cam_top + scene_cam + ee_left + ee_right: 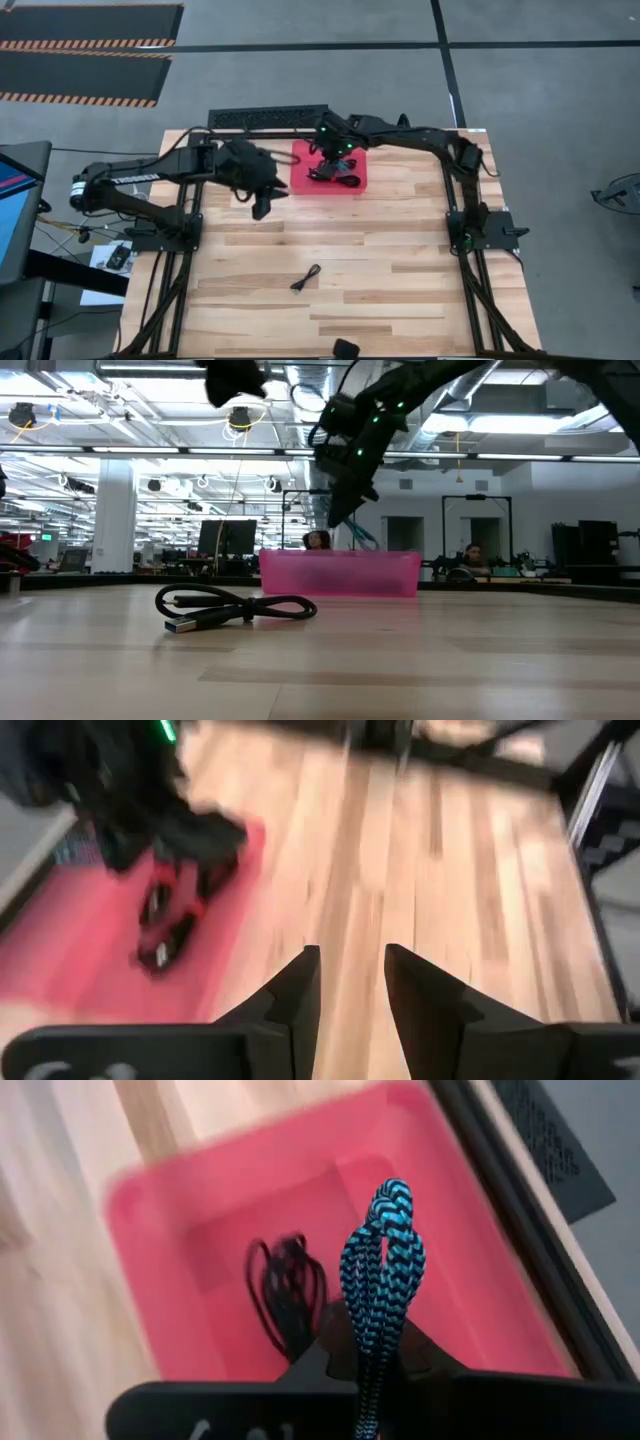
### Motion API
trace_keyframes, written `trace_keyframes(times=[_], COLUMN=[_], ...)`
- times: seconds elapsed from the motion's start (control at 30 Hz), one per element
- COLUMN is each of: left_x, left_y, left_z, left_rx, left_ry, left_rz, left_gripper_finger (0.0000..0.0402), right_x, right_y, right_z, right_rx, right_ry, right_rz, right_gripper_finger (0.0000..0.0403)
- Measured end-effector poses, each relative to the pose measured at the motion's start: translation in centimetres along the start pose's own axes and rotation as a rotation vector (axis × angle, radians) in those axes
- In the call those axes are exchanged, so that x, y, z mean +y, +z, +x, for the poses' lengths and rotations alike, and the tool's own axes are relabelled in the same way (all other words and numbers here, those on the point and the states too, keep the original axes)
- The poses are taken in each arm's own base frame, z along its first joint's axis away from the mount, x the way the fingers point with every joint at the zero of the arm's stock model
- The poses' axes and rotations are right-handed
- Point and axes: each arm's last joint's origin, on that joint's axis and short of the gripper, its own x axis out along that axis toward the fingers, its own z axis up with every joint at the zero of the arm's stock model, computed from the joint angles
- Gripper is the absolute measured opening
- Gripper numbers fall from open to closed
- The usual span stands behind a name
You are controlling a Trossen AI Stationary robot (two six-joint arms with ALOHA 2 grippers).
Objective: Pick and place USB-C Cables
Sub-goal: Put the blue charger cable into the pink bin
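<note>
One blue-and-black cable [383,1270] sticks up between my right gripper's [375,1365] jaws, pinched tight, above the red tray [480,1270]. I see a black cable [287,1295] lying inside the tray. My left gripper [348,982] moves beside it, jaws apart, holding nothing. Another black cable [306,279] lies alone on the table [400,270].

The right gripper [372,1365] shows its dark fingers closed on a light blue cable [382,1270] with a black zigzag weave; the cable's looped end stands up past the fingertips, in front of the red tray [480,1250]; a black cable [288,1295] lies coiled on the tray floor, beside the blue loop; pale wooden table [60,1280] shows along one side of the tray; a dark perforated strip [550,1140] runs past the other side.
</note>
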Motion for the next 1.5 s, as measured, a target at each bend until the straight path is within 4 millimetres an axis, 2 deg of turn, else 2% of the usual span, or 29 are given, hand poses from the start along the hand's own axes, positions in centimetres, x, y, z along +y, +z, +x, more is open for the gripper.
trace_keyframes(times=[0.2, 0.4, 0.5, 0.67, 0.83, 0.93, 1.1, 1.27, 1.5], left_x=[-0.8, -0.9, -1.0, -1.1, -0.9, -0.9, -0.8, -0.7, -0.5], left_y=[-2.4, -4.0, -5.1, -6.8, -8.0, -8.2, -8.2, -8.1, -8.0], left_z=[0.8, 1.6, 2.3, 3.6, 4.8, 5.2, 5.5, 5.4, 5.4], left_rx=[0.056, 0.095, 0.126, 0.130, 0.098, 0.068, 0.028, 0.006, -0.008], left_ry=[0.001, 0.016, 0.041, 0.071, 0.062, 0.055, 0.077, 0.115, 0.150], left_rz=[-0.005, -0.074, -0.114, -0.154, -0.223, -0.250, -0.275, -0.287, -0.293], left_gripper_finger=[0.0089, 0.0084, 0.0084, 0.0084, 0.0084, 0.0084, 0.0084, 0.0084, 0.0084], right_x=[-0.3, -1.1, -1.2, -1.5, -2.8, -3.7, -5.0, -5.6, -5.7], right_y=[0.5, 1.3, 1.0, 0.6, 0.2, 0.1, 0.3, -0.1, 0.0], right_z=[1.8, 2.5, 3.5, 4.1, 4.9, 5.2, 5.9, 6.6, 6.4], right_rx=[0.133, 0.196, 0.236, 0.279, 0.284, 0.246, 0.190, 0.188, 0.154], right_ry=[-0.077, -0.120, -0.113, -0.066, -0.027, 0.054, 0.050, 0.095, 0.143], right_rz=[-0.173, -0.356, -0.469, -0.668, -0.674, -0.621, -0.591, -0.578, -0.590], right_gripper_finger=[0.0013, 0.0013, 0.0013, 0.0013, 0.0013, 0.0013, 0.0014, 0.0014, 0.0014])
